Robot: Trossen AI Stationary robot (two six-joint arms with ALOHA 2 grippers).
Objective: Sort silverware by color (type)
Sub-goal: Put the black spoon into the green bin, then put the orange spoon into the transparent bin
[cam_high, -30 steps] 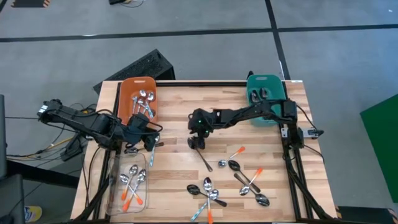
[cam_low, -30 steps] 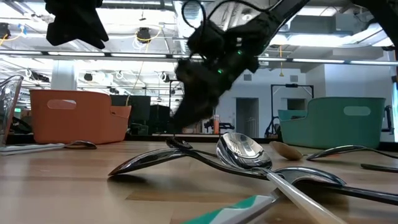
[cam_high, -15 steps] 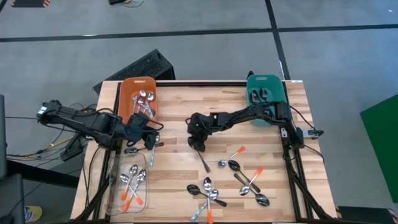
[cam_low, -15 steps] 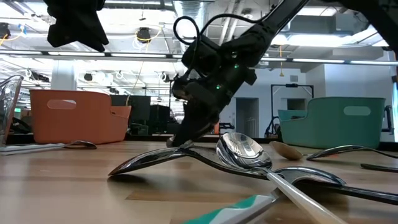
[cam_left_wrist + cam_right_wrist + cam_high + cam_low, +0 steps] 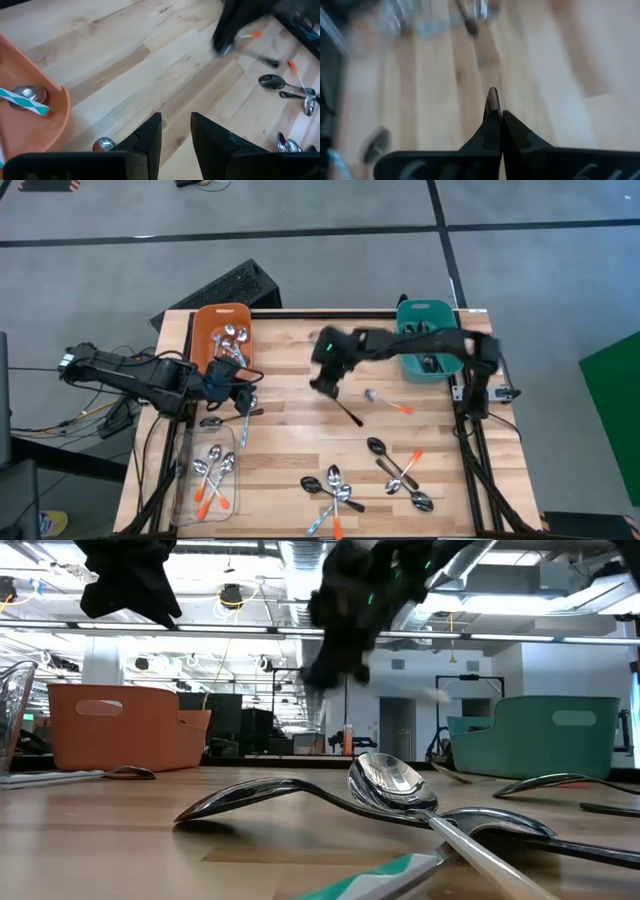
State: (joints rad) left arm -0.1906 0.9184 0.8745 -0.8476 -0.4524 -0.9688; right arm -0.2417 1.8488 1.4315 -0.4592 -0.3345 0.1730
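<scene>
My right gripper [image 5: 328,387] hangs above the table's middle, shut on a dark spoon [image 5: 350,412]. A blurred orange-handled spoon [image 5: 388,402] shows just to its right. More silverware lies near the front edge: silver, dark and orange-handled spoons [image 5: 340,490] and another cluster [image 5: 400,470]. My left gripper [image 5: 176,132] stays open over the table's left side, beside the orange bin [image 5: 205,320], with nothing between its fingers. A silver spoon [image 5: 244,420] lies just nearer than it. My right gripper pinches the dark spoon between its two fingers near one end, and a short dark tip [image 5: 492,99] sticks out past the fingertips. The fingers slant downward. The spoon's long part [image 5: 356,420] trails from them toward the near right, off the table.
The orange bin holds silver spoons [image 5: 234,340]. A teal bin [image 5: 405,315] at the far right holds dark spoons. A clear tray [image 5: 186,480] at the near left holds orange-handled spoons. Bare wood lies between the two arms.
My right gripper has shut on the dark spoon's end and gone up and toward the far right, lifting the spoon off the table. The orange-handled spoon that lay beside it now shows farther back and to the right.
</scene>
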